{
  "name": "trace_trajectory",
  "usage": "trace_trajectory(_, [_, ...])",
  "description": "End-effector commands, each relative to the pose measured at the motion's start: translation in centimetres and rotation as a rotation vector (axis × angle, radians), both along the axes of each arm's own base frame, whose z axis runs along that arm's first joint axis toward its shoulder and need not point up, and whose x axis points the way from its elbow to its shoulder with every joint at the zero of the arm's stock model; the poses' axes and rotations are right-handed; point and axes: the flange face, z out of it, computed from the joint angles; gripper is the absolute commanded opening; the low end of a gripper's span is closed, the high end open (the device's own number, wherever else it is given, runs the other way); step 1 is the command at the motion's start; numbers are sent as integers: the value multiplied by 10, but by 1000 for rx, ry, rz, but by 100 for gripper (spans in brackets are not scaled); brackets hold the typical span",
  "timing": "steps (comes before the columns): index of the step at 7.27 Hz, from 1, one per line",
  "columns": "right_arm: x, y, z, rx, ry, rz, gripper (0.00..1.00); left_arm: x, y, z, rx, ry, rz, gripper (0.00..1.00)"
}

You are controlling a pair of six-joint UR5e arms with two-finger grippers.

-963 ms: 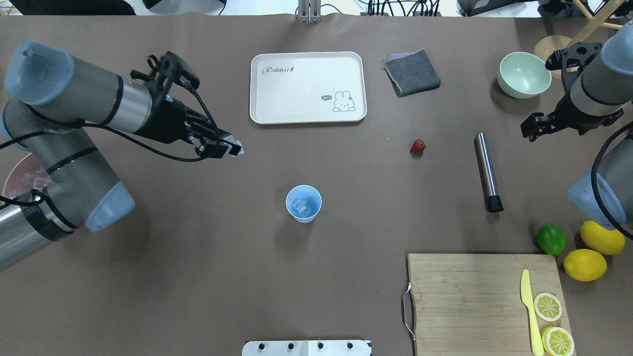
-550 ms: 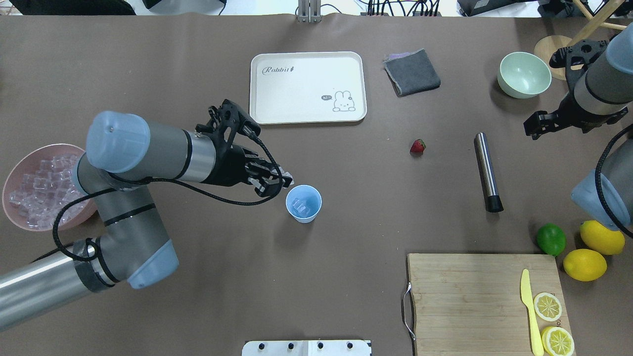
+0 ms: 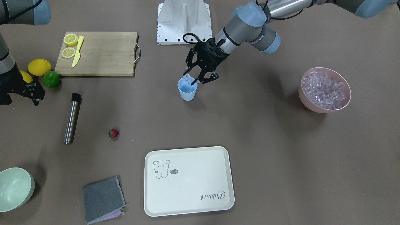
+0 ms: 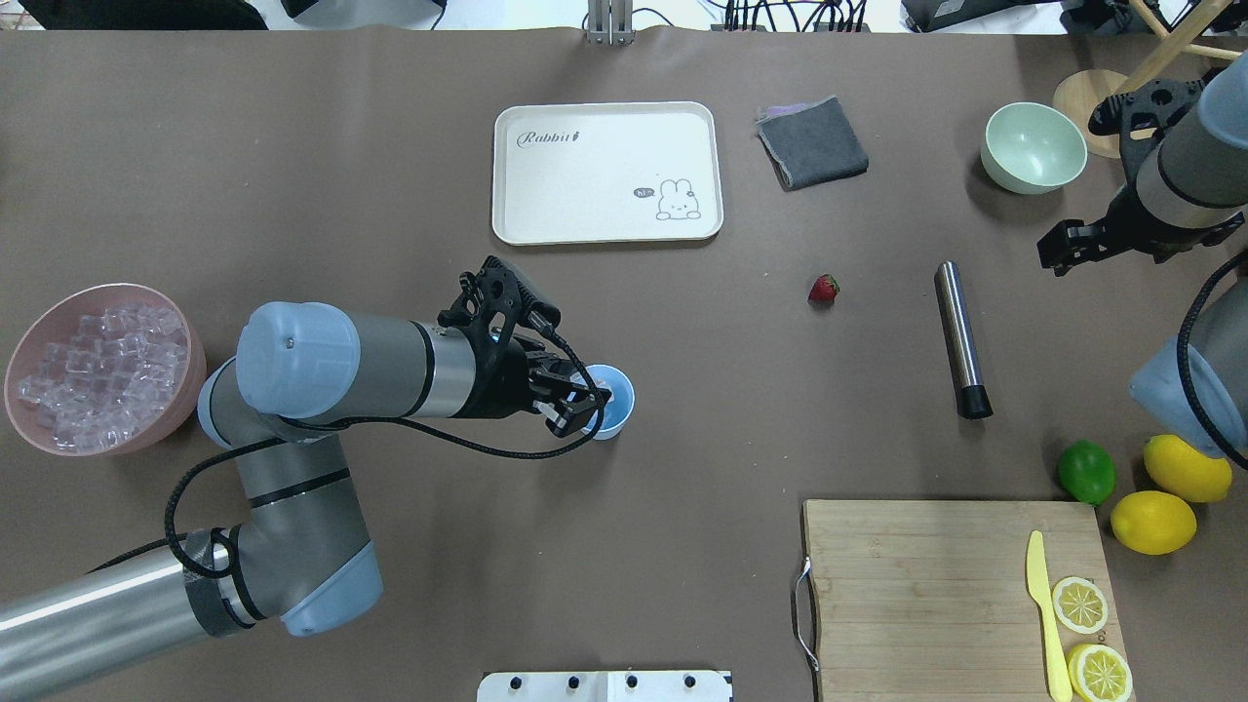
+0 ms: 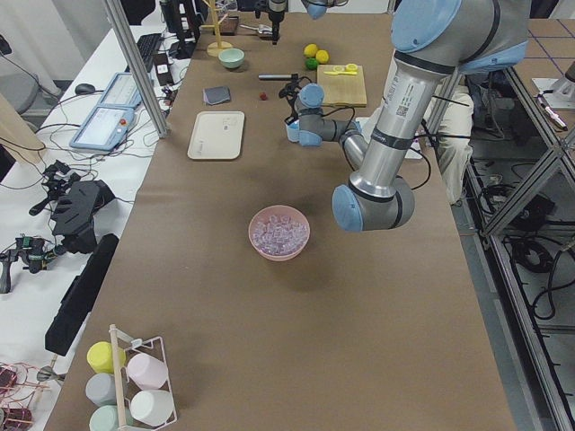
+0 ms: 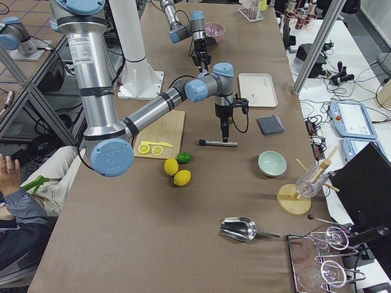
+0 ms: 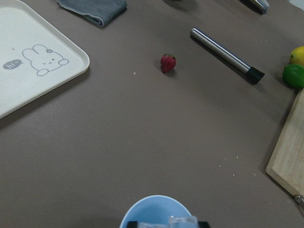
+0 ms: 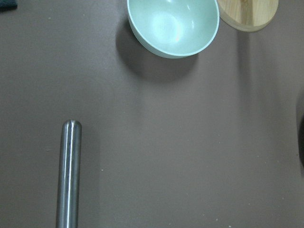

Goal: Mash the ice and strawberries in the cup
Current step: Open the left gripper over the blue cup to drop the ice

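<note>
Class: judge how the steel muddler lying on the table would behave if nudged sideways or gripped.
The muddler is a smooth cylinder on its side, so a sideways nudge would probably roll it. Its polished metal looks stiff, likely heavy for its size, perhaps slippery.

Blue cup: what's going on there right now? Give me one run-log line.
left gripper: holds ice cube above light blue cup | strawberry: not in cup | steel muddler: lying untouched

Brown table, cup, strawberry, tray, cloth, pink bowl, green bowl, board, steel rod
</note>
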Motion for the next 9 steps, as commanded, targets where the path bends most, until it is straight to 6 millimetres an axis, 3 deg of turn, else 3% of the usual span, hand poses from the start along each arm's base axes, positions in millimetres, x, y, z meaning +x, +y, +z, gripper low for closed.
trace_trajectory(1, [0, 0, 1, -2, 2, 2, 100, 9, 9, 5, 0, -7, 7, 0])
trace_trajectory(2, [0, 1, 1, -3, 1, 2, 100, 7, 10, 7, 10, 1, 8, 56])
trace_trajectory(3, [0, 1, 1, -3, 1, 2, 100, 4, 12, 11, 29, 45, 9, 96])
trace_trajectory(6, [-1, 2, -4, 5, -8, -4, 100, -10, 3, 12, 35, 70, -11, 97])
trace_trajectory(8, [-3, 0, -14, 22, -24, -23, 100, -52, -37, 36, 15, 33, -70, 97])
trace_trajectory(9, [-1, 4, -25, 43, -40, -27, 100, -90, -71, 40, -9, 16, -58, 97])
